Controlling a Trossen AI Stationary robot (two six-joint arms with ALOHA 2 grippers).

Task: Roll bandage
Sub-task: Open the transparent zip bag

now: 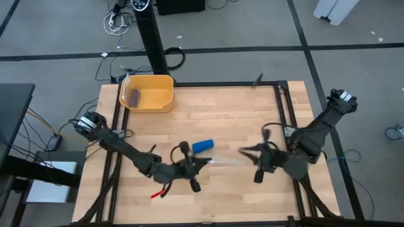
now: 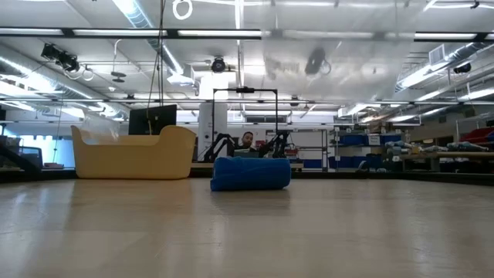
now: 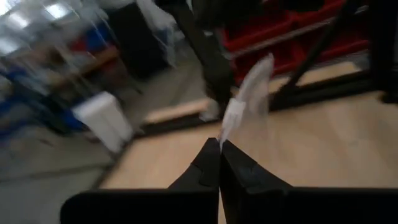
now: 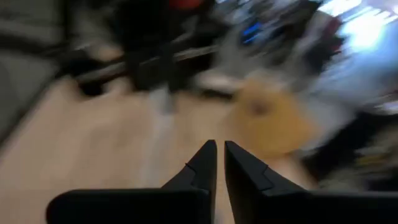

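- Above the table: left claw (image 1: 203,162) pinched shut on clear plastic packet (image 1: 222,162); right claw (image 1: 243,151) beside it, fingers a crack apart, gripping nothing.
- Slightly farther: bandage (image 1: 202,146), rolled, at table's middle.
- Best to set packet aside, clear of roll.

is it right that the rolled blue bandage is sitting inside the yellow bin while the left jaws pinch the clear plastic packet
Not quite. The rolled blue bandage lies on the bare wooden table, apart from the yellow bin; the high view shows it, and the low view shows it standing clear of the bin. The rest holds: the left gripper has its jaws shut on the clear plastic packet, as the left wrist view shows.
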